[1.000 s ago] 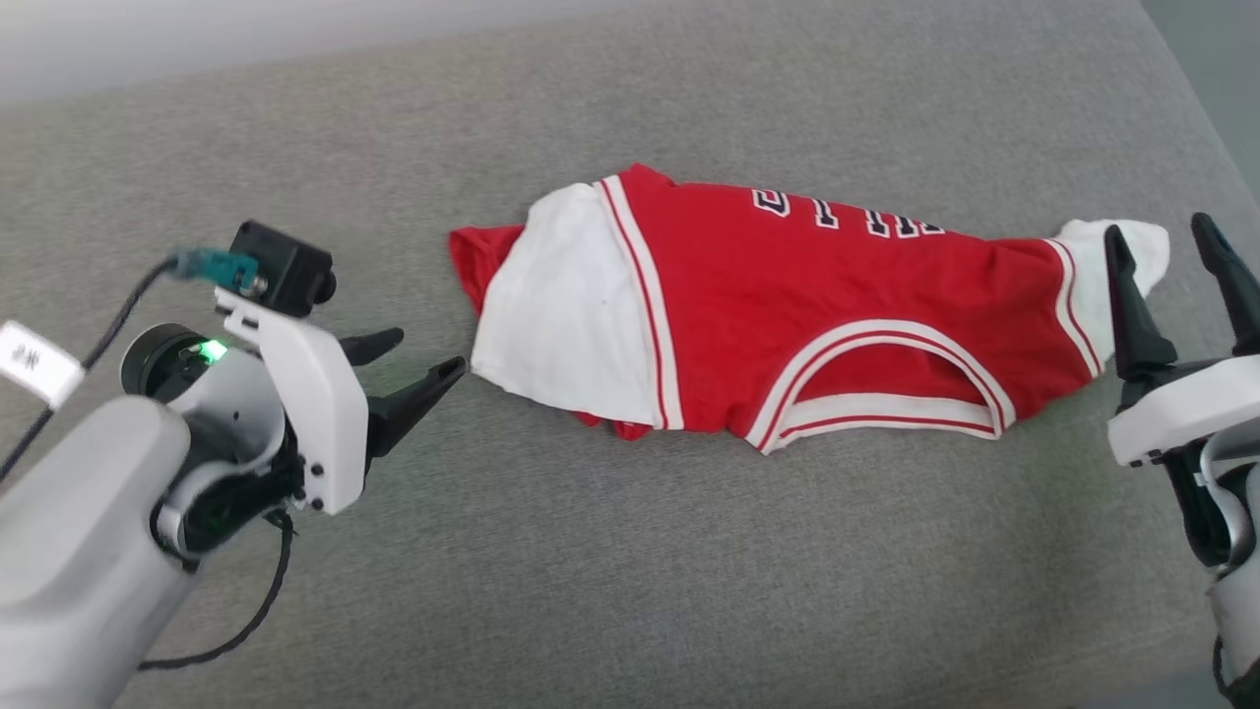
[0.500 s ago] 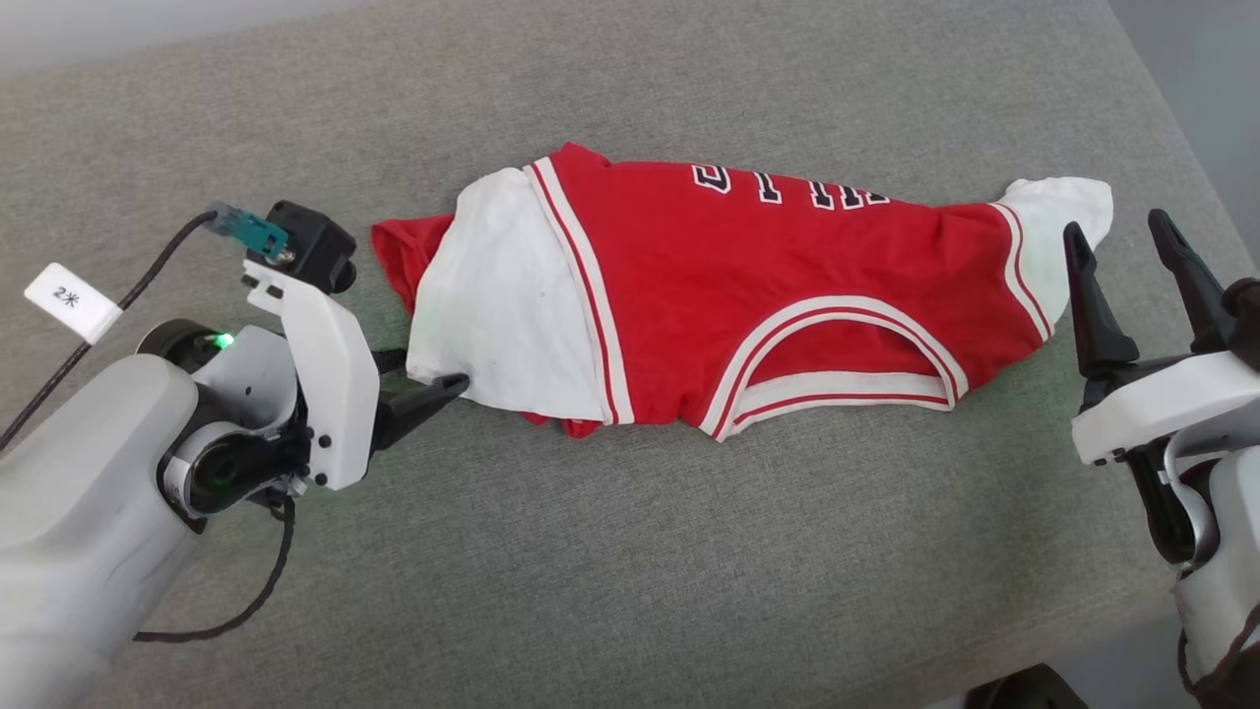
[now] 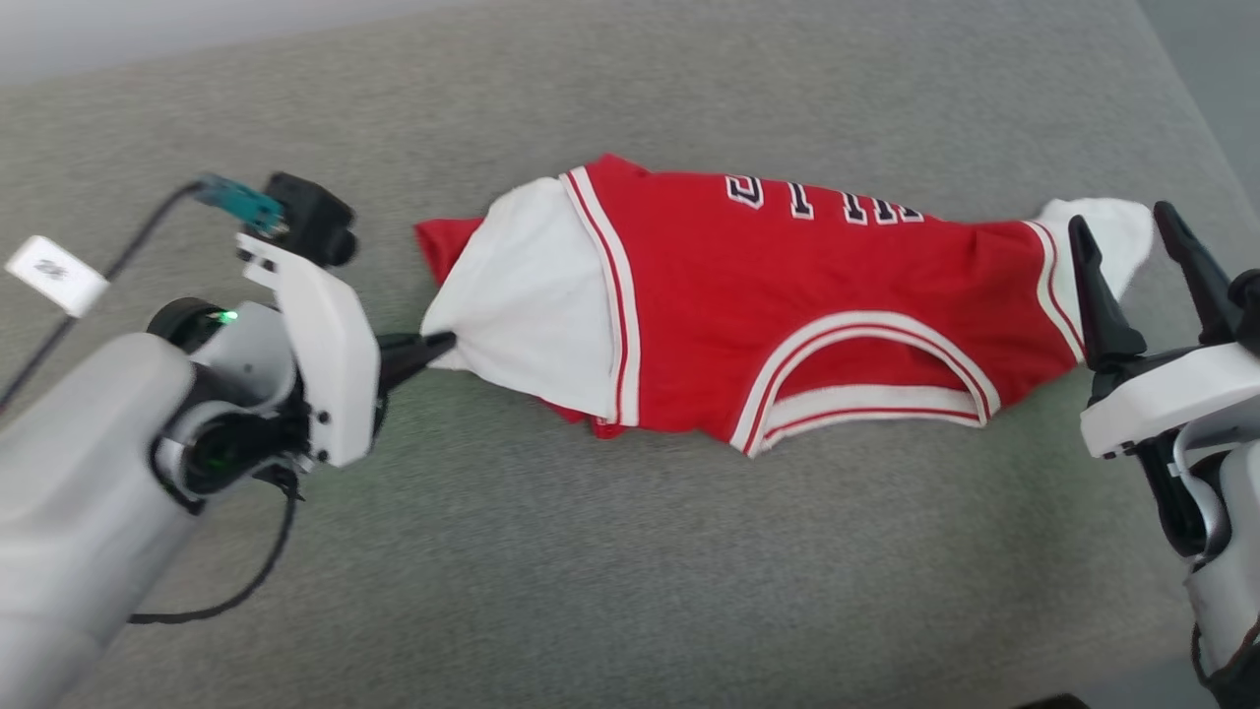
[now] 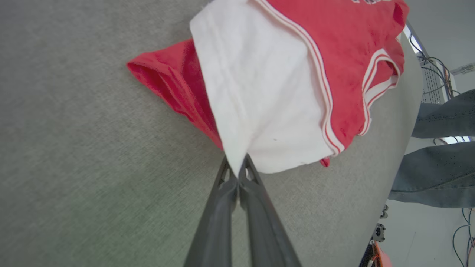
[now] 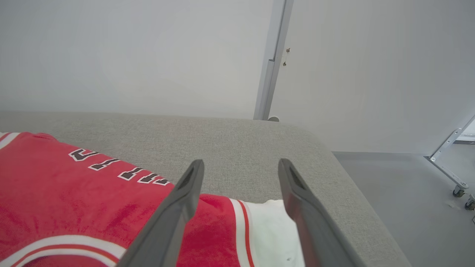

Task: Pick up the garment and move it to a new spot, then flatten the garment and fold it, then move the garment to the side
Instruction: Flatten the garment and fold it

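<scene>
Left pincer (image 3: 441, 345): clamped on the white corner of the garment (image 3: 787, 295). Right pincer (image 3: 1122, 219): jaws apart, at the garment's opposite white end.

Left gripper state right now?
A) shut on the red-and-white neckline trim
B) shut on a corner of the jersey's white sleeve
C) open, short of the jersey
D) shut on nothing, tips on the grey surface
B: in the left wrist view the left gripper has both fingers pressed together with the pointed white sleeve corner of the jersey pinched between them.
</scene>
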Available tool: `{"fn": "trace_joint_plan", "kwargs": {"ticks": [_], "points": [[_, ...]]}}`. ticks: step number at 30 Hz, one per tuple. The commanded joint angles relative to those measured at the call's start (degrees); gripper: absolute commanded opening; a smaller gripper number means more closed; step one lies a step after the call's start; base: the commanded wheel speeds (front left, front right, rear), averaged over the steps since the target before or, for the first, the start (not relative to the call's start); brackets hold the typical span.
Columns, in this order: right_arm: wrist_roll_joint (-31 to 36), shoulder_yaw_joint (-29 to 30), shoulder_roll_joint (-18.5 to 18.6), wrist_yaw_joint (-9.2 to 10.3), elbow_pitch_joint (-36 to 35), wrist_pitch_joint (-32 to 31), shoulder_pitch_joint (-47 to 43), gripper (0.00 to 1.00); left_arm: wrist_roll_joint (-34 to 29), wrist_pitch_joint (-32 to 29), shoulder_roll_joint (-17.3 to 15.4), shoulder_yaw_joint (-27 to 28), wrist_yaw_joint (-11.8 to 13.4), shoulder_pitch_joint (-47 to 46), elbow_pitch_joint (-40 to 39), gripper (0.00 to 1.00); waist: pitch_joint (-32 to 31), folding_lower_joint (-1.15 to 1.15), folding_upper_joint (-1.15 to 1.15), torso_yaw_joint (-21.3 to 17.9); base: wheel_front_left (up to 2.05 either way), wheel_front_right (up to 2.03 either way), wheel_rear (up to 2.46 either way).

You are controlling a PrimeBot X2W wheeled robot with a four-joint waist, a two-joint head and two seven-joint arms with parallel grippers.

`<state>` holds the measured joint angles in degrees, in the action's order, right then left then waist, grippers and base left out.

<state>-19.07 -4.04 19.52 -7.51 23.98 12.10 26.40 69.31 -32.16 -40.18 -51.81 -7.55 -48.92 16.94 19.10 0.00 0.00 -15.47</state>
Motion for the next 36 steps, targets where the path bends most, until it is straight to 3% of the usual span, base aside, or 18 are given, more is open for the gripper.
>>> {"fn": "trace_joint_plan", "kwargs": {"ticks": [1,12,16,19,22,29,33,34,35,36], "points": [[-0.3,-0.2,0.3,0.04,-0.6,-0.4,0.2,1.00,1.3,0.7,-0.9,0.7,0.1,-0.2,-0.1,0.00,-1.0,0.00,0.00,1.7,0.00,0.00,0.00],[0.0,-2.0,2.1,0.04,-4.3,-3.9,0.8,1.00,5.3,7.8,-7.8,5.1,0.2,5.1,3.9,0.00,-2.0,0.00,0.00,8.0,0.00,0.00,0.00],[0.0,-2.8,2.3,0.04,-5.2,-4.8,1.1,1.00,1.7,8.1,-10.4,3.0,0.4,7.1,6.7,0.00,-1.6,0.00,0.00,9.1,0.00,0.00,0.00],[0.2,-3.5,2.1,0.04,-5.8,-5.4,1.4,1.00,2.9,8.5,-10.3,3.2,0.7,8.5,9.0,0.00,-1.5,0.00,0.00,9.6,0.00,0.00,0.00],[0.2,-4.0,2.3,0.04,-6.2,-5.9,1.5,1.00,-0.7,9.7,-11.5,1.7,1.0,8.5,10.9,0.00,-1.4,0.00,0.00,9.9,0.00,0.00,0.00],[0.3,-4.3,2.8,0.04,-7.6,-7.1,2.1,1.00,-1.8,13.0,-9.5,1.6,0.7,8.1,12.5,0.00,-1.5,0.00,0.00,10.2,0.00,0.00,0.00],[0.4,-4.3,3.3,0.04,-8.2,-7.6,1.7,1.00,-1.7,14.4,-8.5,1.5,0.5,8.2,12.6,0.14,-1.6,0.00,0.00,10.6,0.00,0.00,0.00],[0.5,-4.4,3.5,0.04,-8.3,-7.7,1.5,1.00,-1.8,14.9,-8.3,1.6,0.5,8.2,12.7,0.25,-1.7,0.00,0.00,10.7,0.00,0.00,0.00],[0.6,-4.4,3.6,0.04,-8.5,-7.9,1.2,1.00,-2.1,15.5,-8.1,1.4,0.4,8.2,12.9,0.44,-1.8,0.00,0.00,10.9,0.00,0.00,0.00],[0.6,-4.4,3.7,0.04,-8.6,-8.1,1.0,1.00,-2.3,15.9,-7.8,1.3,0.3,8.4,13.0,0.49,-1.9,0.00,0.00,11.1,0.00,0.00,0.00]]}}
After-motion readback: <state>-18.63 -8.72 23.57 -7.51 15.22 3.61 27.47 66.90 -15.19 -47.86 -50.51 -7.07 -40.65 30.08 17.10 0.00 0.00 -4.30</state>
